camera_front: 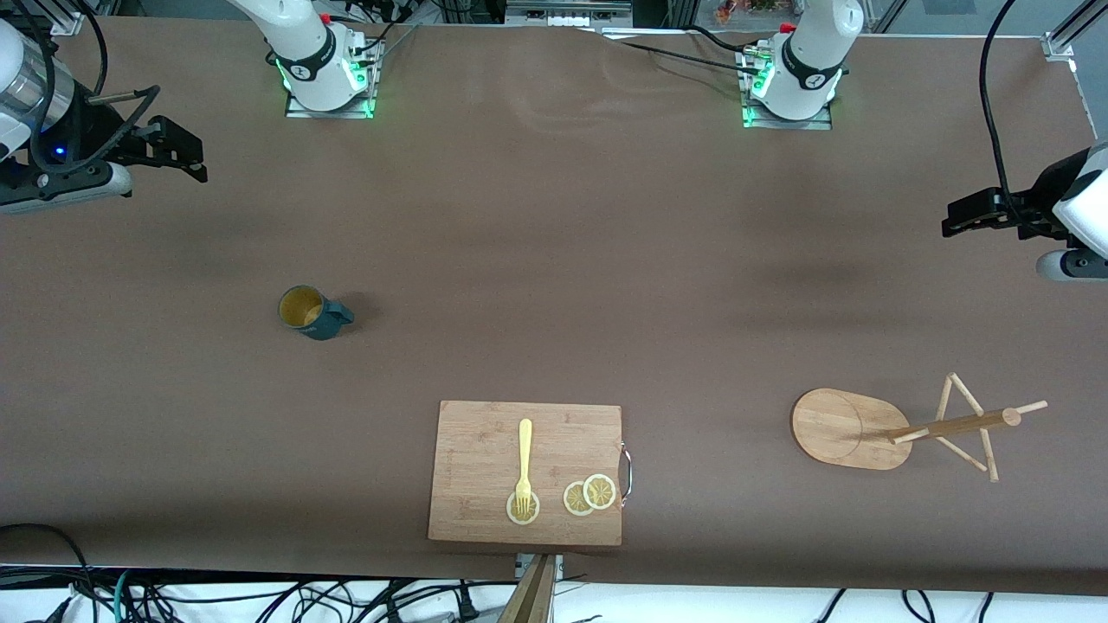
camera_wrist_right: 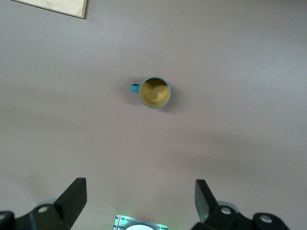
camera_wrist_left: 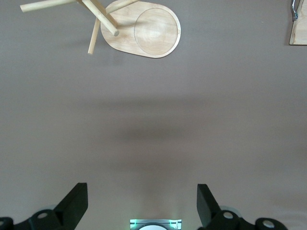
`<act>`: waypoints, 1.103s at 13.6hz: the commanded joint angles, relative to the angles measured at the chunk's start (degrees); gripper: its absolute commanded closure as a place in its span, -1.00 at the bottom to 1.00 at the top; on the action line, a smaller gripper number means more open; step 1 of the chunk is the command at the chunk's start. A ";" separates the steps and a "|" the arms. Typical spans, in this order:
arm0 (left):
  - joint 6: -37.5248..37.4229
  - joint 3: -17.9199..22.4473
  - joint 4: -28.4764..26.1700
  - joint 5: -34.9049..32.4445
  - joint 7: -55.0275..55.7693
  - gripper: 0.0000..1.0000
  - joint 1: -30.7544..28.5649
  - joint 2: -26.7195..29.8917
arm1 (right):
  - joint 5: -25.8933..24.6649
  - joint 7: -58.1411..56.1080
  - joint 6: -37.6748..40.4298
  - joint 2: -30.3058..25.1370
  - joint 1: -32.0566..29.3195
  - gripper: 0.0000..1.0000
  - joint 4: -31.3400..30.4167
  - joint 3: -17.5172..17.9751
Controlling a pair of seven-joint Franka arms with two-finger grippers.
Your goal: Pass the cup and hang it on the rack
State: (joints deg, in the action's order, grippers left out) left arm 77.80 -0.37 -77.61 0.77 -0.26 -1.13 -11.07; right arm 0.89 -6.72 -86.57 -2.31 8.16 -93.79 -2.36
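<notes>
Pickup not yet begun: cup (camera_front: 313, 312) stands upright toward the right arm's end, rack (camera_front: 900, 428) toward the other; right gripper (camera_wrist_right: 139, 201) and left gripper (camera_wrist_left: 142, 203) hang spread, empty; right must descend over cup.

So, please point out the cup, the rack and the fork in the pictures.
cup (camera_front: 305, 309), front view, on its yellow inside.
rack (camera_front: 844, 428), front view, on its flat oval base.
fork (camera_front: 525, 459), front view, on its handle.

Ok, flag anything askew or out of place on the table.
Nothing stands out. The cup sits upright, the rack stands on its base, and a fork lies with lemon slices on the cutting board.
</notes>
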 commanded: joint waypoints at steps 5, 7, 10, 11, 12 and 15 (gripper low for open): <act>0.33 -0.07 0.09 -1.29 0.34 -1.00 0.34 0.08 | -0.19 -0.40 0.17 0.82 -0.34 -1.00 0.63 0.25; 0.33 -0.07 0.09 -1.21 0.34 -1.00 0.34 0.08 | -0.45 -0.49 -0.09 0.82 -0.34 -1.00 0.54 0.25; 0.33 -0.07 0.09 -1.21 0.34 -1.00 0.34 0.08 | -0.98 -0.40 -0.35 0.82 -0.07 -1.00 0.45 0.42; 0.33 -0.07 0.09 -1.21 0.34 -1.00 0.34 0.08 | -1.24 -0.40 -0.44 0.82 -0.16 -1.00 0.45 0.43; 0.33 -0.07 0.09 -1.21 0.34 -1.00 0.34 0.08 | -1.24 -0.40 -0.70 0.82 -0.16 -1.00 0.19 0.43; 0.33 -0.07 0.09 -1.21 0.43 -1.00 0.43 0.08 | -1.33 -0.40 -1.40 0.99 -0.16 -1.00 -0.07 0.34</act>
State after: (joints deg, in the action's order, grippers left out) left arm 77.80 -0.34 -77.61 0.77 -0.26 -1.07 -11.07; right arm 0.46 -6.82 -87.27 -1.29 8.16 -93.80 -2.31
